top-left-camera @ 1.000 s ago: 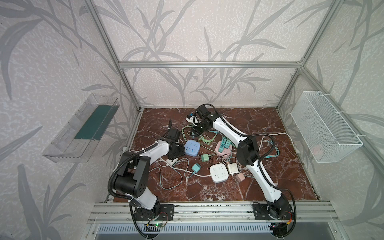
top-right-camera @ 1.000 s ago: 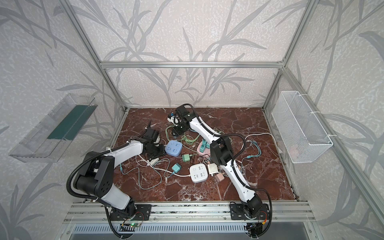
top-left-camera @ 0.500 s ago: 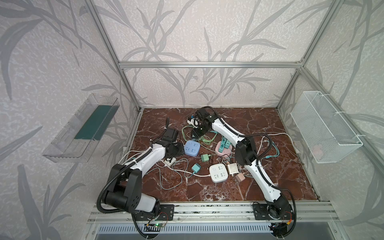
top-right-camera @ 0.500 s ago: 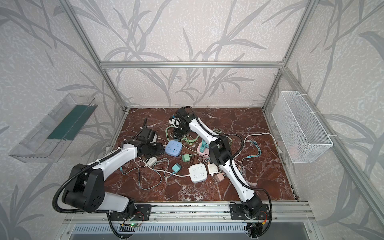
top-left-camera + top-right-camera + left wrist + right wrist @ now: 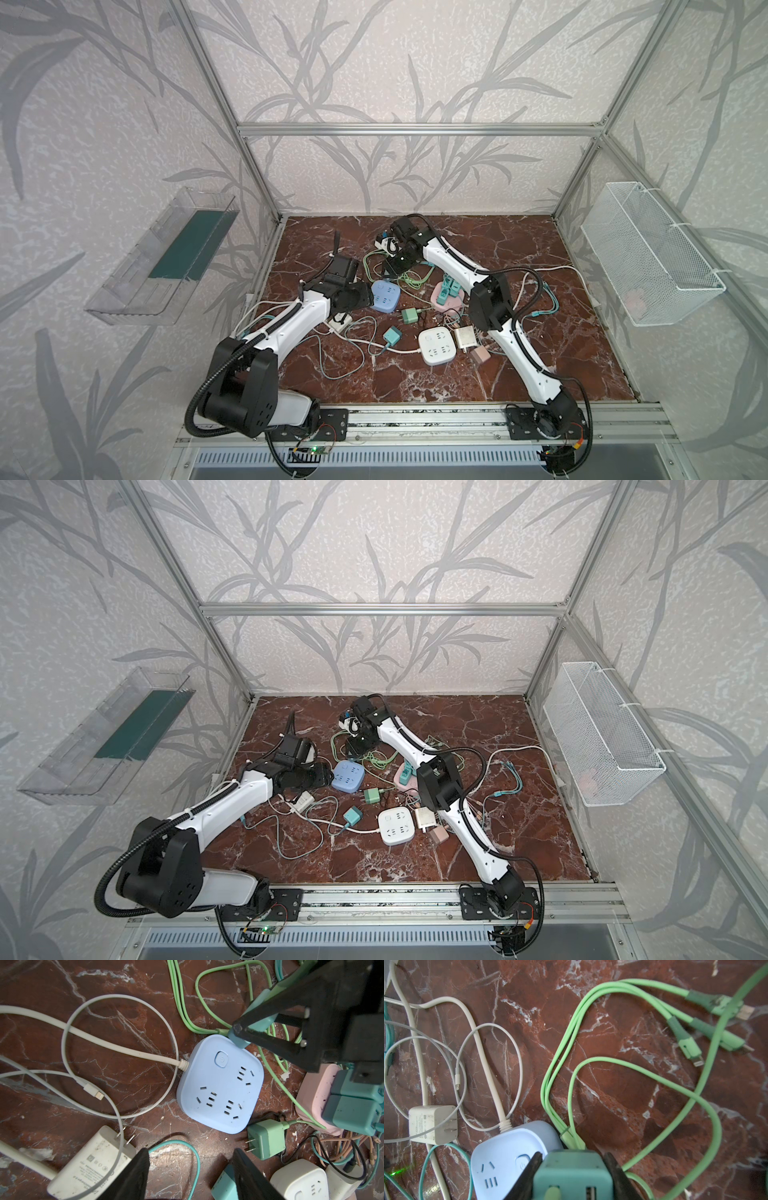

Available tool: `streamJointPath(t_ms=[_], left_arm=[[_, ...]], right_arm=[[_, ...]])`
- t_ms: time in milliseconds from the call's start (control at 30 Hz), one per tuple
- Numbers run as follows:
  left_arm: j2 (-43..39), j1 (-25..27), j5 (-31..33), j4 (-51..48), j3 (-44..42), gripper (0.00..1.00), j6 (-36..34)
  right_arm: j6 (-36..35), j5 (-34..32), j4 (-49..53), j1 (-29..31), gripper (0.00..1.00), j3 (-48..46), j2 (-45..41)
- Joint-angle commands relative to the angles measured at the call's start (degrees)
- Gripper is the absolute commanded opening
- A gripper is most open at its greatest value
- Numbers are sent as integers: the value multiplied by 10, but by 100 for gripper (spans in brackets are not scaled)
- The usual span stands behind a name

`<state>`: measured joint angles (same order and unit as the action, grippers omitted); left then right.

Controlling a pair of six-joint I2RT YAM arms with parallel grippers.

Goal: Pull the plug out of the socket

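On the left side of the blue socket (image 5: 220, 1086), the left gripper (image 5: 190, 1151) hovers over the table. Its jaws are released and nothing is between them. A white charger (image 5: 91, 1159) lies near it with its pins free, apart from the blue socket.

All the holes on the blue socket's top face are empty, and it lies flat on the table.

At the far corner of the blue socket, beside its round button, the right gripper (image 5: 573, 1155) is clenched on the teal plug (image 5: 571, 1176). In the left wrist view the plug hangs above that corner and does not sit in any hole. So I judge that the pull is done, or almost done.

To finish this step well, the right gripper should lift straight away from the blue socket's face and should not twist. The left gripper can press the blue socket down if it begins to rise with the plug.

Beyond the blue socket, the green cable (image 5: 629, 1061) from the plug lies in loops. It may catch and drag the blue socket, so the lift should be slow.
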<state>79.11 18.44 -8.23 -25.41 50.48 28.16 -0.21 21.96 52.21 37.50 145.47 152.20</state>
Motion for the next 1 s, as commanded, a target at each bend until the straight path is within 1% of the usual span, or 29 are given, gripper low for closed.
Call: streamJointPath(t_ms=[0,167,300,567,767,867,967], left_arm=[[-19,9,23,7,3,66,-7],[-32,20,42,11,0,68,-10],[-38,23,52,10,-1,70,-13],[-53,26,63,13,-8,73,-10],[-69,26,76,7,-16,74,-17],[-75,26,82,2,-16,75,-22],[-77,26,83,0,-16,75,-23]], right_arm=[[10,-2,13,1,41,17,11],[10,-2,12,3,46,15,9],[10,-4,6,3,52,13,3],[13,-3,0,3,56,10,1],[14,-7,5,3,67,10,2],[15,-8,5,3,76,10,-2],[17,-5,1,3,78,10,-8]])
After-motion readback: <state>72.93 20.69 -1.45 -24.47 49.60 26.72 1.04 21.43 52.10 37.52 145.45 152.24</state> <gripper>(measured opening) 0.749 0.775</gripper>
